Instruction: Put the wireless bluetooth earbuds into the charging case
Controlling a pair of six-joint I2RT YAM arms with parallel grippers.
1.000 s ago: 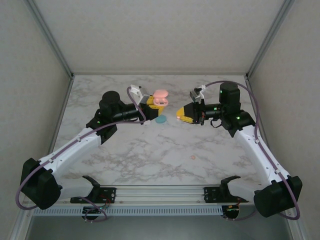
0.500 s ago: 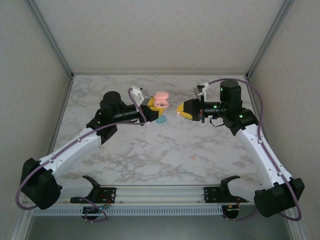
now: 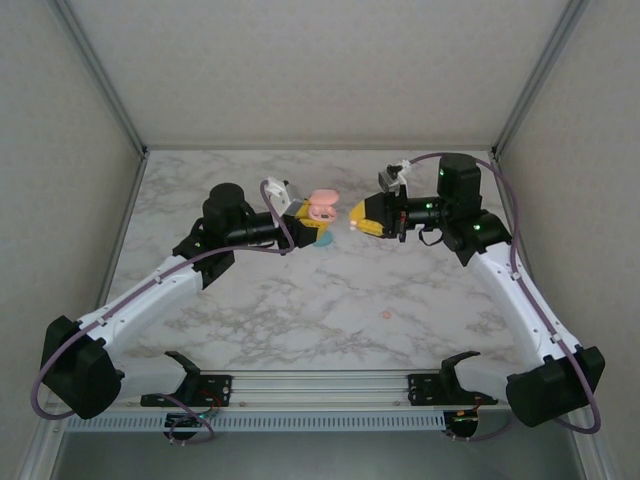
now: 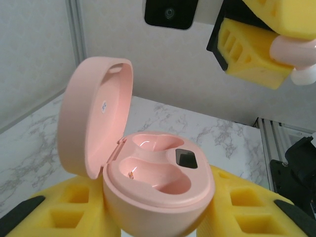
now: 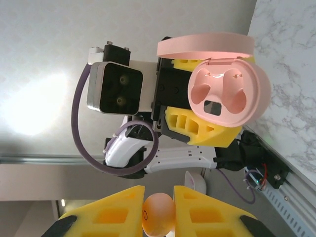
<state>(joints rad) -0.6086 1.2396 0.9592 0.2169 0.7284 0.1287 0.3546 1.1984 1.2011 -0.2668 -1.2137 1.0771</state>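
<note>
My left gripper (image 4: pixel 158 215) is shut on the pink charging case (image 4: pixel 153 182), holding it by its base above the table. The case lid (image 4: pixel 91 113) stands open and both wells are bare. In the top view the case (image 3: pixel 322 204) is held at mid-table and my right gripper (image 3: pixel 354 217) faces it from the right, a short gap away. The right gripper (image 5: pixel 158 210) is shut on a pink earbud (image 5: pixel 158 213). In the left wrist view that earbud (image 4: pixel 295 51) pokes out between the right gripper's yellow fingers (image 4: pixel 252 54) at the upper right.
A teal rounded case (image 3: pixel 322 239) lies on the marble table (image 3: pixel 300 310) just below the left gripper. A second tiny pink earbud (image 3: pixel 386 314) lies on the table nearer the front. A white rounded case (image 5: pixel 195 181) shows under the left arm in the right wrist view.
My right gripper has moved a little up with the earbud, still a short gap from the open case. The left gripper has sunk slightly with the case.
</note>
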